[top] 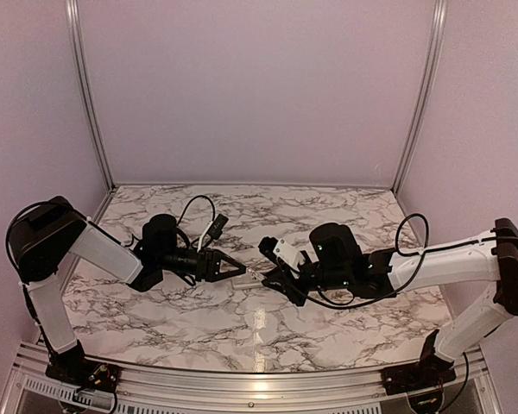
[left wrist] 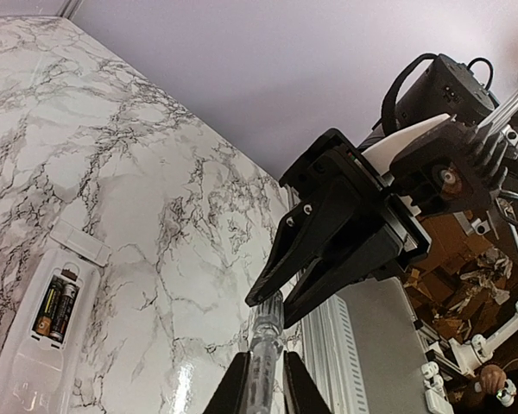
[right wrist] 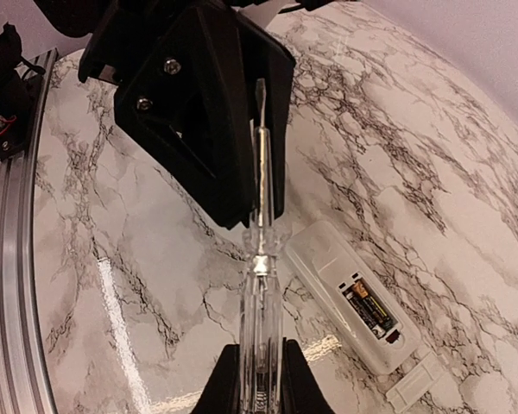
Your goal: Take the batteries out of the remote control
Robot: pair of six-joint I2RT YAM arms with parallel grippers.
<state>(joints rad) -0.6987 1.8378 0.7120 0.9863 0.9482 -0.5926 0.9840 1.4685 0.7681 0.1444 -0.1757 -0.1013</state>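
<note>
White, slim plastic remote control (right wrist: 324,263) lies recess-up on the marble tabletop (right wrist: 112,285), two small dark batteries (right wrist: 371,307) inside it. My right pincer (right wrist: 259,360) clamps a clear-handled screwdriver (right wrist: 261,285). My left pincer (left wrist: 264,369) closely flanks its shaft; I cannot tell whether it grips.

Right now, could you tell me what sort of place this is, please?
Probably a lab robot cell: lilac wall panels, aluminium frame posts, and a marble-pattern tabletop with left arm and right arm bolted at its edge.
</note>
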